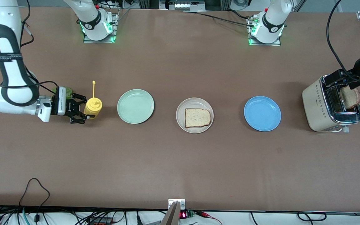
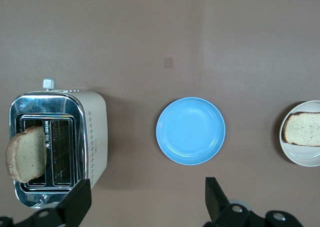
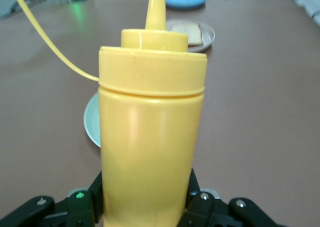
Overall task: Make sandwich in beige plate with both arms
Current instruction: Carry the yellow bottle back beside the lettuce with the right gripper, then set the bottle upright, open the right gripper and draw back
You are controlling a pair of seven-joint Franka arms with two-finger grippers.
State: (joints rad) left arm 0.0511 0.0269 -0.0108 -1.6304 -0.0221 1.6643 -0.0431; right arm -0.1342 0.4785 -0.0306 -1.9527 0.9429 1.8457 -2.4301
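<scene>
Beige plate (image 1: 194, 115) (one slice), well apart from right claw (image 1: 84, 113)

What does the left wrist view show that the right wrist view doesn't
Only the left wrist view shows the toaster with a bread slice in its slot, under the open left gripper. Only the right wrist view shows the yellow squeeze bottle between the right gripper's fingers and the mint-green plate. Both show the blue plate and the beige plate holding bread.
</scene>
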